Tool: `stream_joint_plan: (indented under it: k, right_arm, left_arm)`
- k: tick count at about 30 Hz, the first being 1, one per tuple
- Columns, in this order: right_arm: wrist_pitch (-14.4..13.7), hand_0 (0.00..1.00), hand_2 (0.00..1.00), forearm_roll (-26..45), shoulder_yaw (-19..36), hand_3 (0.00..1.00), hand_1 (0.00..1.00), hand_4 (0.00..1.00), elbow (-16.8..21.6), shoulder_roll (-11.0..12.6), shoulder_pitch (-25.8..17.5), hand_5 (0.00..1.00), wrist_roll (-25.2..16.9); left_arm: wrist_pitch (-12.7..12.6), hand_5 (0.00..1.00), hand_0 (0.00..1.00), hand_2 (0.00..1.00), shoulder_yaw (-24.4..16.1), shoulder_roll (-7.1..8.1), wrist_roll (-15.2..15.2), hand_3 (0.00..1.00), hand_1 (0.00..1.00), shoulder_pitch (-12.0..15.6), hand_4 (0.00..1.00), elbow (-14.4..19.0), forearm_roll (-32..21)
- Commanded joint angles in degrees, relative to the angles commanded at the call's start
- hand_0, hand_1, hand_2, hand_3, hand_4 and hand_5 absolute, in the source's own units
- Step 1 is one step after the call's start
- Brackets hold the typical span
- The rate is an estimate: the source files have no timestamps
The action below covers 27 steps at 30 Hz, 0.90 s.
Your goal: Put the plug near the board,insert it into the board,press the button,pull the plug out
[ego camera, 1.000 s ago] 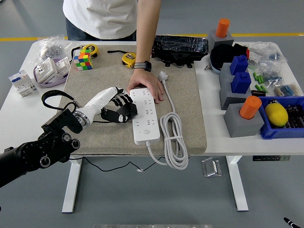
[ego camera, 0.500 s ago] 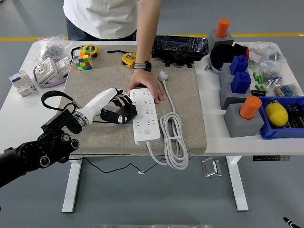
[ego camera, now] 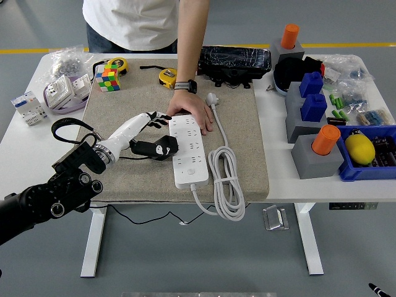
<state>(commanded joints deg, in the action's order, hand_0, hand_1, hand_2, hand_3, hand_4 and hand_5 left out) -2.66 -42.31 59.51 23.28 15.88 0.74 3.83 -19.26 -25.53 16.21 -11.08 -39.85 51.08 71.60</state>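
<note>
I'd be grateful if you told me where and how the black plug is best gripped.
Grip the black plug by its blocky body, thumb and fingers across the near and far sides, coming from the left, where the left hand is. The power strip adjoins its right end, and its cable trails left.

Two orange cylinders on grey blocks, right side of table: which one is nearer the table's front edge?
The orange cylinder beside the blue bin with the yellow lemon-shaped object. The other orange cylinder stands at the far edge.

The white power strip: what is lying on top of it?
A person's hand presses on the far end of the power strip, covering some sockets. Most of the rest lies bare. The black plug overlaps its left edge, under the robot's left hand.
</note>
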Motion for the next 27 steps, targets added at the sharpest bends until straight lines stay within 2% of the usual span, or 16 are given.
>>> stream_joint_plan:
  k: [1,2,5,7,8,11,13,14,18,19,20,27]
  right_arm:
    - [-0.01,0.623,0.641,-0.03,0.04,0.572,0.67,0.977,0.03,0.02,-0.01,0.585,-0.01]
    - [0.0,0.625,0.641,-0.1,0.04,0.572,0.671,0.977,0.04,0.05,-0.03,0.584,0.0]
    - [-0.02,0.625,0.641,-0.22,0.05,0.572,0.671,0.977,0.05,0.1,-0.11,0.584,0.0]
    - [-0.03,0.625,0.641,-0.39,0.29,0.572,0.671,0.977,0.11,0.07,-0.24,0.584,-0.02]
    - [-0.03,0.622,0.641,-0.46,0.37,0.572,0.67,0.977,0.14,0.06,-0.31,0.583,-0.01]
    - [0.0,0.622,0.641,-0.62,0.46,0.572,0.67,0.977,0.25,0.1,-0.46,0.583,0.01]
    - [-0.01,0.622,0.641,-0.74,0.56,0.572,0.67,0.977,0.33,0.16,-0.52,0.583,-0.01]
    - [-0.01,0.623,0.641,-0.79,0.67,0.572,0.67,0.978,0.36,0.21,-0.55,0.584,-0.01]
    - [-0.06,0.623,0.641,-0.94,0.98,0.572,0.67,0.978,0.39,0.29,-0.57,0.584,-0.08]
    - [-0.06,0.623,0.641,-0.95,1.01,0.572,0.67,0.978,0.39,0.31,-0.56,0.584,-0.11]
    - [-0.05,0.622,0.641,-0.95,1.01,0.573,0.67,0.977,0.39,0.32,-0.55,0.584,-0.13]
    - [-0.03,0.622,0.641,-1.01,0.88,0.572,0.67,0.978,0.6,0.27,-0.52,0.584,-0.2]
  left_arm:
    - [-0.66,0.394,0.732,0.764,-0.66,0.18,-0.23,0.794,0.744,0.46,0.998,0.66,-0.07]
    - [-1.74,0.507,0.707,0.734,-1.77,0.52,-0.61,0.759,0.719,1.37,0.998,1.83,-0.31]
    - [-4.79,0.507,0.707,0.734,-5.03,1.31,-0.43,0.759,0.719,4.07,0.998,5.23,0.57]
    - [-7.06,0.507,0.707,0.734,-8.26,2.43,1.55,0.759,0.719,7.32,0.998,8.76,3.13]
    - [-7.82,0.585,0.737,0.751,-9.61,2.9,2.2,0.757,0.742,8.95,0.99,10.52,4.36]
    - [-9.46,0.585,0.737,0.751,-12.29,4.59,4.43,0.757,0.742,13.39,0.99,15.1,8.45]
    - [-9.57,0.585,0.737,0.751,-13.35,5.69,6.37,0.757,0.742,16.26,0.99,17.94,11.05]
    - [-9.28,0.626,0.767,0.78,-13.64,6.32,7.68,0.767,0.789,17.74,0.956,19.45,12.37]
    - [-8.0,0.626,0.767,0.78,-13.64,7.58,10.44,0.767,0.789,21.08,0.956,22.85,14.89]
    - [-7.87,0.626,0.767,0.78,-13.53,7.66,10.68,0.767,0.789,21.5,0.956,23.18,15.05]
    - [-7.78,0.643,0.78,0.797,-13.44,7.67,10.85,0.791,0.806,21.76,0.893,23.35,15.15]
    - [-6.88,0.666,0.796,0.804,-12.62,6.79,11.93,0.797,0.819,21.72,0.889,23.66,15.01]
